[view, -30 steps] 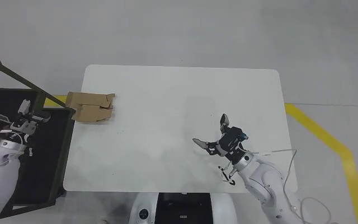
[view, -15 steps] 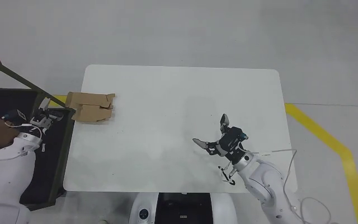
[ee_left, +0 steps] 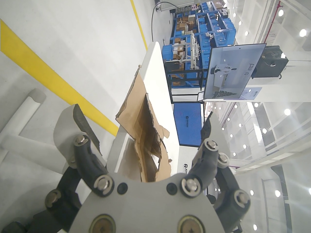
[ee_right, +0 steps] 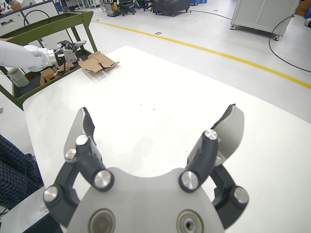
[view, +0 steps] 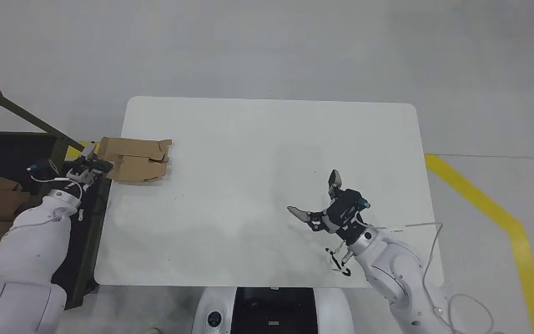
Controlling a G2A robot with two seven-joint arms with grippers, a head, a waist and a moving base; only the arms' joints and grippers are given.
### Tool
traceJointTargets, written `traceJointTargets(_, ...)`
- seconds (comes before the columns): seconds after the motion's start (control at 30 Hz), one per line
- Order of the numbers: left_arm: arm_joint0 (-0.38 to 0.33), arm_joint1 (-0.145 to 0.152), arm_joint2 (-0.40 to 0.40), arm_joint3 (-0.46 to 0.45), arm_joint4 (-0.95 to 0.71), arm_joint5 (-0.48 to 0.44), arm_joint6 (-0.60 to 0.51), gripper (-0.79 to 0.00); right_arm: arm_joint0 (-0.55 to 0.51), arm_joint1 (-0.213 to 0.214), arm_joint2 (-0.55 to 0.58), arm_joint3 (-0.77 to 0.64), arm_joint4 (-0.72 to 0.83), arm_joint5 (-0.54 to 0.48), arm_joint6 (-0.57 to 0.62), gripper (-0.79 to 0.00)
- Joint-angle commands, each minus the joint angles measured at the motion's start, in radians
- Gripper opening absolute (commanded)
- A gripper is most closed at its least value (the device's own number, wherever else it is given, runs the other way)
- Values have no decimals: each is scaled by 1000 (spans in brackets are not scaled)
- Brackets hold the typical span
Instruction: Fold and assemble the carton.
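Left gripper (view: 90, 167): released, fingers spread wide, holding nothing. It sits at the left of the top view, at the left edge of the white table (view: 250, 134).

Carton (view: 138, 159): flat brown cardboard with ragged flaps, upper left of the top view, lying on the table with its left end overhanging the edge. In the left wrist view that end reaches in between the spread fingers; no contact can be made out.

Green cart (view: 96, 219) stands hard against the same table edge, under the left arm, with small cardboard boxes (ee_right: 47, 75) inside.

Right gripper (view: 313, 193): also released, lower right of centre, over bare tabletop, well apart from the carton.

Yellow floor line (view: 480, 200) at far right.
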Motion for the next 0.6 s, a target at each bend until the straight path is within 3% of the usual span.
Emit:
traceJointTargets(0.0, -16, -8, 6, 10, 16, 2, 6, 0, 0, 0, 0, 0, 0, 0, 0, 0)
traceJointTargets(0.2, -53, -28, 15, 41, 51, 5, 33, 0, 0, 0, 0, 0, 0, 0, 0, 0)
traceJointTargets(0.3, -65, -36, 16, 56, 62, 12, 49, -163, 0, 0, 0, 0, 0, 0, 0, 0)
traceJointTargets(0.37, -72, -40, 15, 65, 69, 16, 57, -360, 0, 0, 0, 0, 0, 0, 0, 0)
traceJointTargets(0.57, -88, -49, 10, 84, 86, 27, 78, -646, 0, 0, 0, 0, 0, 0, 0, 0)
